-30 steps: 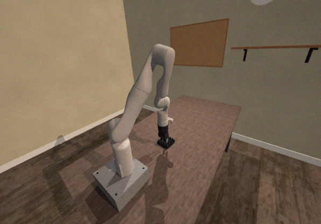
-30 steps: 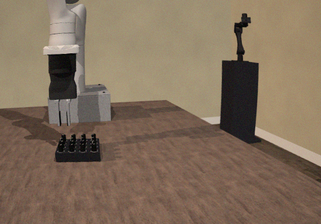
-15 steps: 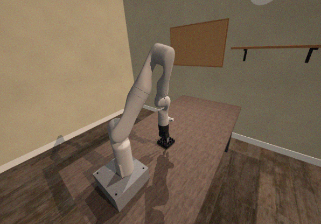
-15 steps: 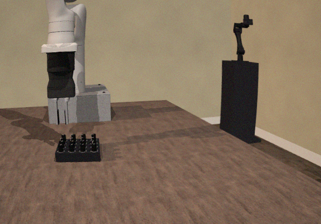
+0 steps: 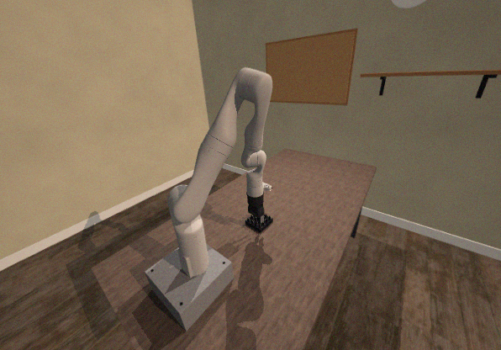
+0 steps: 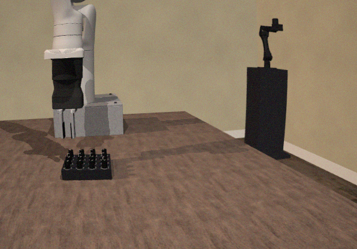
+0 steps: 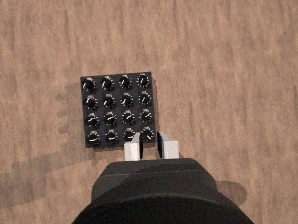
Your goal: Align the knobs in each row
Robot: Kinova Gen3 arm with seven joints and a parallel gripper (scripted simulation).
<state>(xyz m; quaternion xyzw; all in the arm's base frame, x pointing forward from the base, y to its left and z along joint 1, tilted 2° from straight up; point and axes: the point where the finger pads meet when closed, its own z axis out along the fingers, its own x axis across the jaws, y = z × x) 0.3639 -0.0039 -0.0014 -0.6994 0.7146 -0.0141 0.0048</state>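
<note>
Two fingers (parted) overhang knobs (image 7: pixel 116 110).

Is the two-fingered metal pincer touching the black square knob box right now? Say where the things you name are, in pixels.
Apart. The exterior view shows the pincer's (image 6: pixel 66 136) (image 7: pixel 150 145) fingertips ending above the box (image 6: pixel 87 174) (image 7: pixel 83 112), with tabletop visible between.
</note>
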